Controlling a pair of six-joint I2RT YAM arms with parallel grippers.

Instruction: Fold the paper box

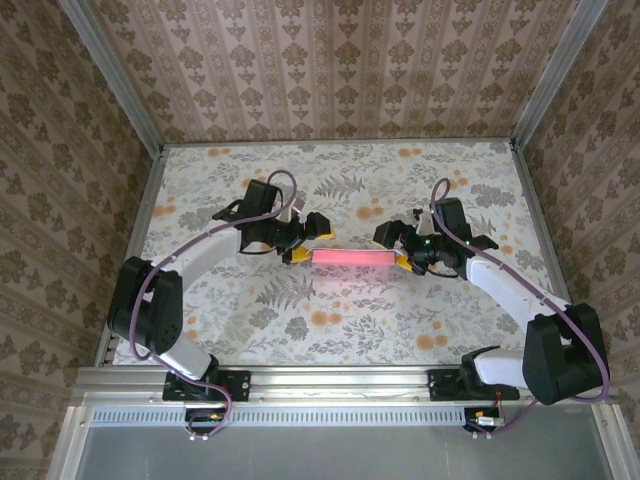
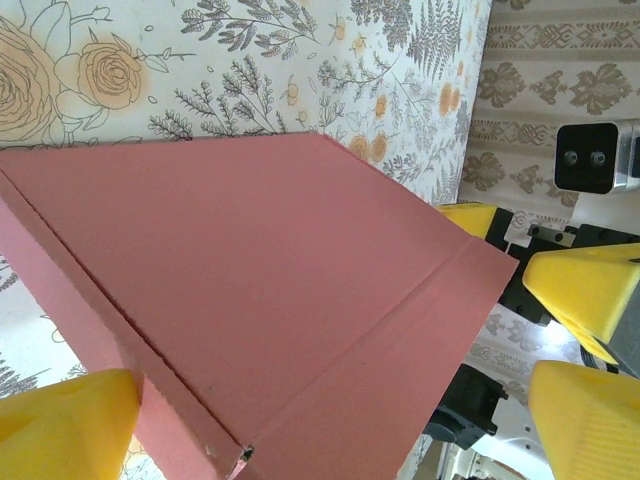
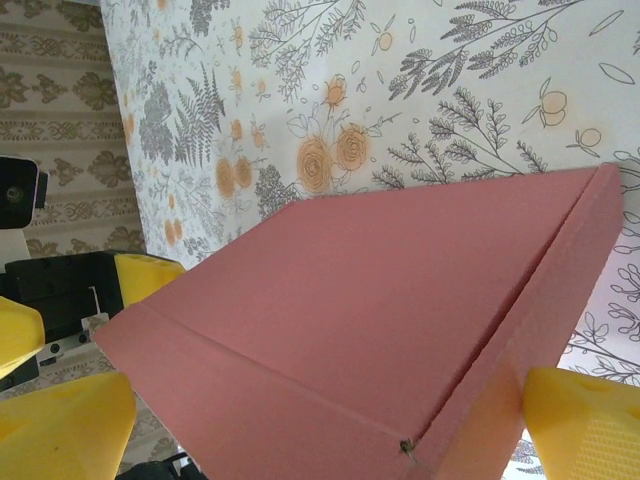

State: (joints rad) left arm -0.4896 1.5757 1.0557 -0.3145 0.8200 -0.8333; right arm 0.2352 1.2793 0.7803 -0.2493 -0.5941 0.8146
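Salmon-pink cardboard: one box (image 1: 352,257), at the centre of the table (image 1: 300,330). From above it shows as a long narrow strip running 9 to 3 o'clock. Whether it rests on the table or hangs clear of it cannot be told.

Arms: two. The left arm (image 1: 195,255) rises from its base at 7 o'clock, sets its elbow out toward 8, and reaches inward to the box's 9 o'clock end. The right arm (image 1: 510,280) mirrors it, with base at 5 o'clock, elbow toward 4 and wrist turned in to the box's 3 o'clock end.

Grippers: two. The left gripper (image 1: 308,241) has its jaws wide, straddling the box's end. In its wrist view the yellow finger (image 2: 65,425) at 7 o'clock lies against the box's side. The other finger (image 2: 590,420), at 5 o'clock, stands apart from the box's edge. The right gripper (image 1: 394,249) is likewise spread wide over the opposite end. In its wrist view the 5 o'clock finger (image 3: 585,420) touches the box, and the 7 o'clock finger (image 3: 60,425) sits just beside its corner.

Yellow fingers: four in all. Each wrist view shows its own pair close by and the opposite pair beyond the box.

Creases on the pink outer face: two in each wrist view.
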